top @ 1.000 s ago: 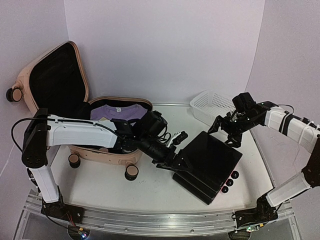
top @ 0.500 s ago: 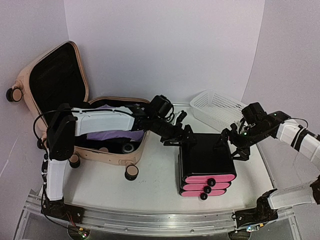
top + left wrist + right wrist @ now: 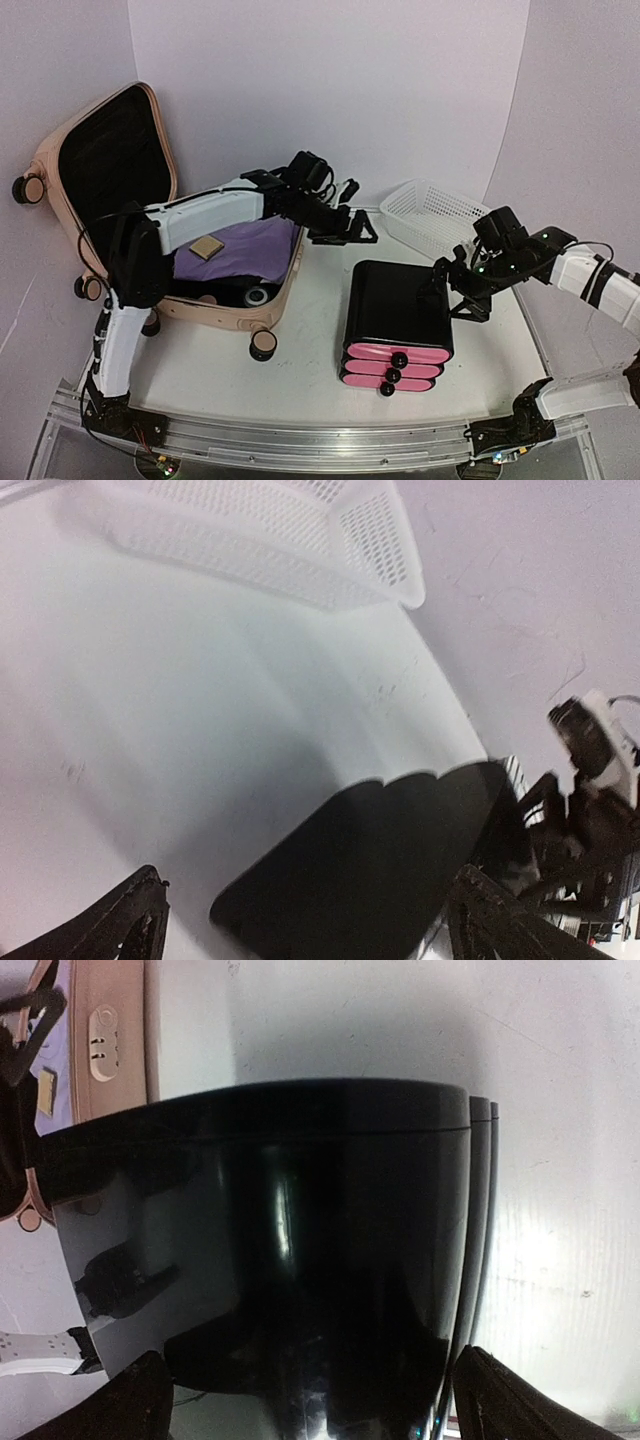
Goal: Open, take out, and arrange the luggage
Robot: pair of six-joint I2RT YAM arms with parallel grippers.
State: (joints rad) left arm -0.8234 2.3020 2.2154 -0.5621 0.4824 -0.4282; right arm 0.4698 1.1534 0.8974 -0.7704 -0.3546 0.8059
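Note:
The luggage [image 3: 225,308], a pale pink suitcase, lies open at the left with its black-lined lid upright; its shell [image 3: 110,1040] also shows in the right wrist view. Purple clothing [image 3: 250,243] and a small tan item [image 3: 208,249] lie inside. A black stack of three cases [image 3: 395,298] with pink fronts and black knobs stands on the table. My left gripper [image 3: 348,228] hovers open above the table between suitcase and stack, and the stack [image 3: 380,860] lies below its jaws [image 3: 308,875]. My right gripper [image 3: 455,290] is open at the stack's right edge [image 3: 270,1210], jaws [image 3: 310,1360] wide.
A white mesh basket [image 3: 430,215] sits at the back right, and its rim [image 3: 270,530] is near the top of the left wrist view. Suitcase wheels [image 3: 263,344] stick out toward the near edge. White walls close in the back and both sides.
The black stack swung from a tilted pose to square, pink fronts toward the near edge. My left gripper moved toward the back of the table. My right gripper stayed at the stack's right edge.

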